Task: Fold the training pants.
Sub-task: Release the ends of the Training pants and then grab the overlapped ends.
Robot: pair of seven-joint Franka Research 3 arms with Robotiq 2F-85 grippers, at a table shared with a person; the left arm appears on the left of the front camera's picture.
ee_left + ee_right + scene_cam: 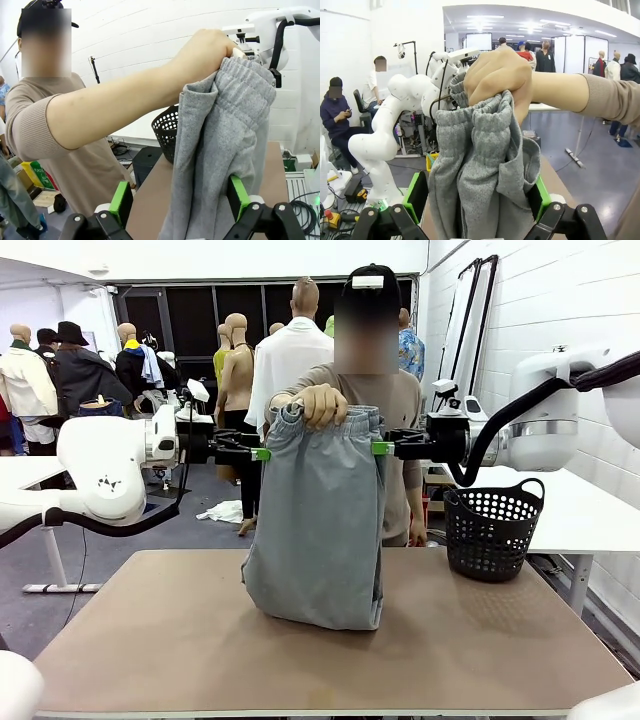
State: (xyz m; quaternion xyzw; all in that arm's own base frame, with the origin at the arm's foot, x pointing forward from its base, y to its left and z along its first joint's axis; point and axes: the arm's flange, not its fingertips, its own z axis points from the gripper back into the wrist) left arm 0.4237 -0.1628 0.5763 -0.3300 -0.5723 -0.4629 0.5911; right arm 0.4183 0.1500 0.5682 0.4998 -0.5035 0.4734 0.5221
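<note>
- Light grey training pants (318, 530), hanging lengthwise over the middle of the table (150, 640), with the lower end smooth just over the brown tabletop.
- Gathered waistband (360, 420) bunched at the top in the fist of a person's hand (322, 405), the arm stretched forward from the far side of the table.
- Robot's left gripper (258, 453) held level, pointing in from the left, its tips at the left edge of the cloth just under the waistband.
- In the left wrist view, jaws spread wide with the left pads (121, 197), bright green, on either side of the hanging cloth. One pad against the edge of the cloth, the other apart from it, nothing clamped.
- Robot's right gripper (383, 448) held level, pointing in from the right, its tips at the opposite edge of the cloth at about the same height.
- In the right wrist view, jaws likewise spread wide, with folds of grey cloth filling the gap between the right pads (415, 195). Not closed on the cloth.
- Black perforated basket (492, 530) at the far right corner of the table, well apart from the pants.
</note>
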